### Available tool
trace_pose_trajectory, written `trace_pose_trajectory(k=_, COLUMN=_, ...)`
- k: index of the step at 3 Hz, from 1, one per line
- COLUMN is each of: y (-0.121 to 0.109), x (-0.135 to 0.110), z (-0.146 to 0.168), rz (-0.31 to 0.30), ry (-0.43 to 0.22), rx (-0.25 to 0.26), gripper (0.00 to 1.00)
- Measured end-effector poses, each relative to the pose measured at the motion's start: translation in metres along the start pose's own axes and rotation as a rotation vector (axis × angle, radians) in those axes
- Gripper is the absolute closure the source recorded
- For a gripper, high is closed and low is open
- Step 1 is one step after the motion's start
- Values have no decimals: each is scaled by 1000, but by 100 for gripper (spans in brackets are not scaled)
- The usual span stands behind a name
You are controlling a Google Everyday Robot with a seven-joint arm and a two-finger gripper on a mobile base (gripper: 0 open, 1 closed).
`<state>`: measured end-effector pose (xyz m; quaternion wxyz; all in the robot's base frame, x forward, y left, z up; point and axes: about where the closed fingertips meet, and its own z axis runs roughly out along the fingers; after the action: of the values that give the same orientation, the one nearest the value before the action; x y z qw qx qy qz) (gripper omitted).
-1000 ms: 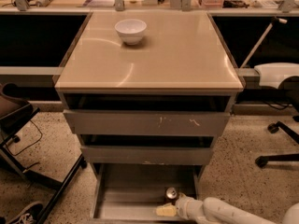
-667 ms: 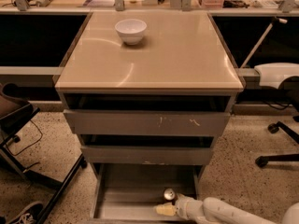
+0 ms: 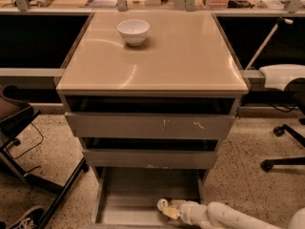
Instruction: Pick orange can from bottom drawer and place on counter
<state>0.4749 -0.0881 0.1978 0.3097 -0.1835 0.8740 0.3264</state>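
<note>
The orange can (image 3: 163,204) sits in bottom drawer (image 3: 136,199) beside end effector (image 3: 171,211), grip unclear.

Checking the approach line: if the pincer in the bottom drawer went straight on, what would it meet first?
Probably the orange can, right at the tip of the pincer, which points leftward in the picture inside the bottom drawer. Depth is unclear, so it may be touching it.

- Gripper (image 3: 170,211) sits low in the bottom drawer (image 3: 124,210), front right, by the can (image 3: 163,204).
- Upper drawers (image 3: 152,127) overhang the bottom drawer's back.
- Counter (image 3: 186,56): bowl (image 3: 133,31) at back left, open surface elsewhere.
</note>
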Motion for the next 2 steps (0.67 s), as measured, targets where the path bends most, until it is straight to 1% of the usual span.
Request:
trace_pose_trajectory(k=1, y=0, x=0, z=0, rz=0, ry=0, rx=0, gripper=87)
trace_pose_trajectory(k=2, y=0, x=0, z=0, rz=0, ry=0, rx=0, gripper=100)
